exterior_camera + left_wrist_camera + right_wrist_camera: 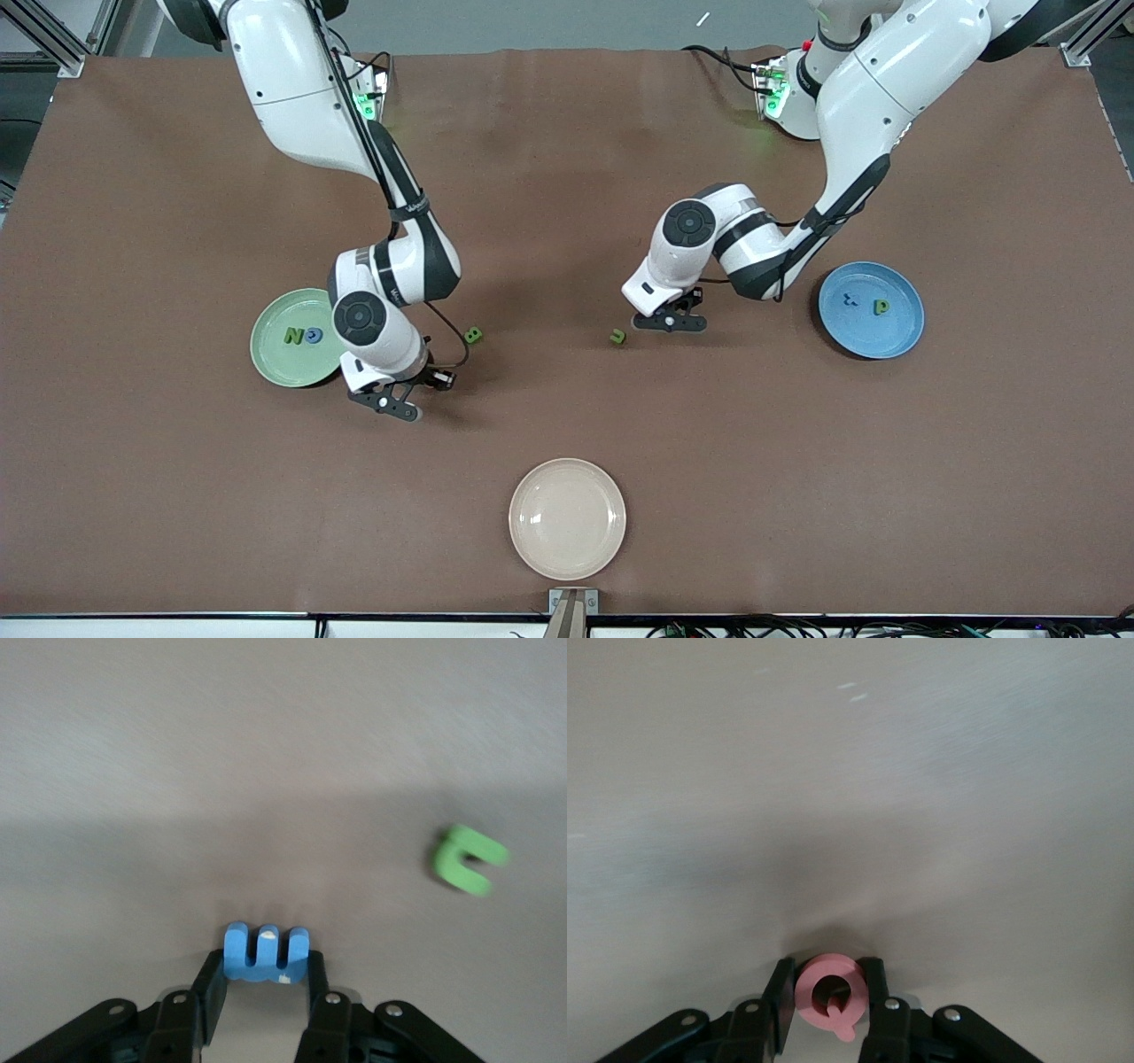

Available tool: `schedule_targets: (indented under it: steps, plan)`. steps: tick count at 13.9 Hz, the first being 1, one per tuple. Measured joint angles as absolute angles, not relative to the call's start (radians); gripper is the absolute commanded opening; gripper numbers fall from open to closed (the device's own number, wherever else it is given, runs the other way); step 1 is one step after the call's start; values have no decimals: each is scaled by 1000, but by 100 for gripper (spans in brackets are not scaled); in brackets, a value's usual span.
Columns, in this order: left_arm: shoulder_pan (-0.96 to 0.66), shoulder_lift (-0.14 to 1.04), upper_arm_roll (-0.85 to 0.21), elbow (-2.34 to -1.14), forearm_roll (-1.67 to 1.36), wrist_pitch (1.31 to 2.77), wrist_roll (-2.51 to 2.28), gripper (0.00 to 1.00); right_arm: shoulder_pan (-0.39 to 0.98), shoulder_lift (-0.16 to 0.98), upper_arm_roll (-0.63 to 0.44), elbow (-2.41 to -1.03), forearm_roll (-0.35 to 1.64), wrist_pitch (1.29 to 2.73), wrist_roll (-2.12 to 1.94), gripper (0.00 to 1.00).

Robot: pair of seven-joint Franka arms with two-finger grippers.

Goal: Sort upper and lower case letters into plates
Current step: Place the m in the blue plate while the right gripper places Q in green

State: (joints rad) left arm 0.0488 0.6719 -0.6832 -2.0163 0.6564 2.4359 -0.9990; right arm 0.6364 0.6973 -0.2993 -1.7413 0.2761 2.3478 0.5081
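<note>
The left hand (pixel 266 979) pinches the blue m (pixel 266 952) above the bench (pixel 567 416), green u (pixel 468 859) lying beside it. The right hand (pixel 829 1005) clamps the pink Q (pixel 829 994) beside the mint plate (pixel 275 359).

Glossy white arms, black joints, black tools, green lights.

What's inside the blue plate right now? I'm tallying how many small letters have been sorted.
The blue plate holds a green p and a small blue letter, hard to read against the blue. Nothing covers the plate, so no letter is hidden there.
</note>
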Motion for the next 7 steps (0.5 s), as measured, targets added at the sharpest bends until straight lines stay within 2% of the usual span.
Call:
schedule_targets:
  steps: [3,5,7]
  plan:
    - [113,635,-683,-2020,662,2397,-902,9,562,643,-339,-1742,276,2220,356,1]
    - [171,602,-694,-2039,662,2389,-828,9,496,591,-342,-1785,276,2197,241,1]
    - [280,574,-754,-2074,662,2386,-753,7,444,517,-345,-1874,276,2196,139,1]
